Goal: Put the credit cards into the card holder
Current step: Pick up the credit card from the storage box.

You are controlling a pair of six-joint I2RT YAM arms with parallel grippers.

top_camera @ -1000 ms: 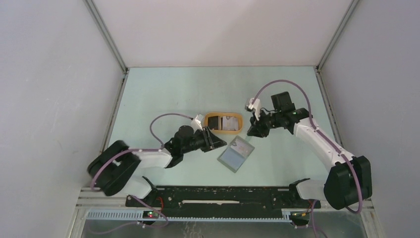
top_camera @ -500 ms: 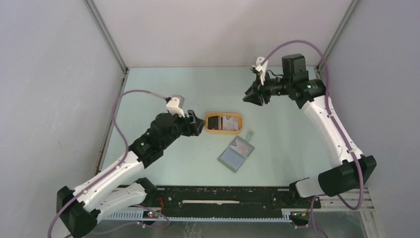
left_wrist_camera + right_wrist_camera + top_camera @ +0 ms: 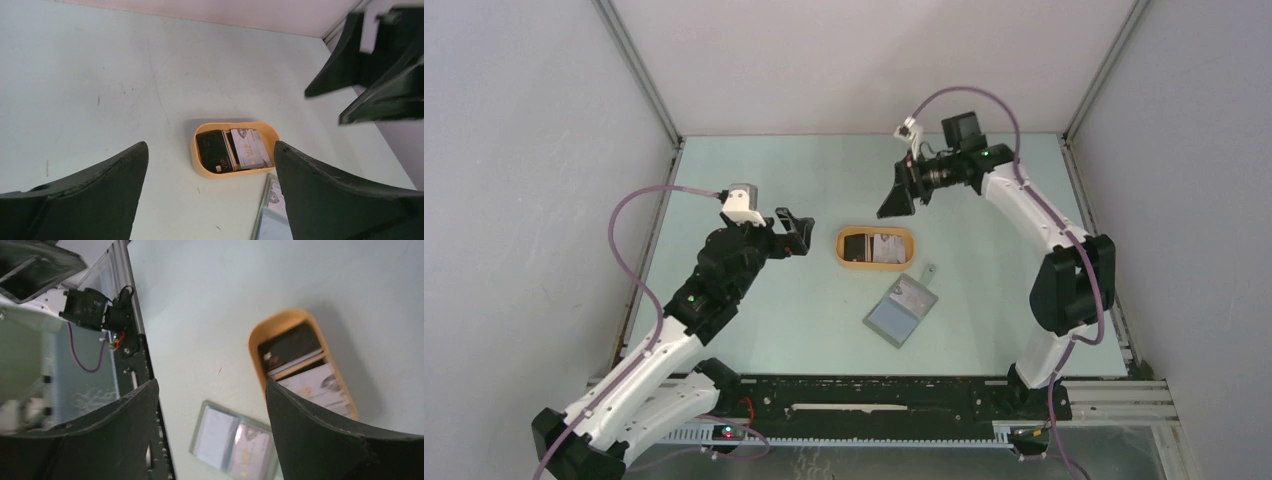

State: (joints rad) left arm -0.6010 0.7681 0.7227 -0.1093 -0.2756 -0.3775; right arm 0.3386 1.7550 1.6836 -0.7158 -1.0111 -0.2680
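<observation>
The credit cards lie in an orange oval tray (image 3: 839, 247): a black card (image 3: 855, 246) (image 3: 216, 150) and a whitish card (image 3: 886, 247) (image 3: 250, 147), with a dark-striped one between them. The grey-green card holder (image 3: 901, 311) (image 3: 235, 440) lies unfolded flat just in front of the tray, a pale printed card showing in one half. My left gripper (image 3: 792, 232) (image 3: 211, 145) hangs open and empty, left of the tray and above the table. My right gripper (image 3: 899, 195) (image 3: 211, 382) hangs open and empty beyond the tray, raised high.
The black rail (image 3: 874, 405) with both arm bases runs along the near edge. Grey walls enclose the table on the left, right and back. The left arm's cable (image 3: 639, 215) loops over the left side.
Both grippers have opened wide and lifted away from the card holder. The left arm drew back to the left; the right arm swung up toward the far side. The card holder stays flat.
</observation>
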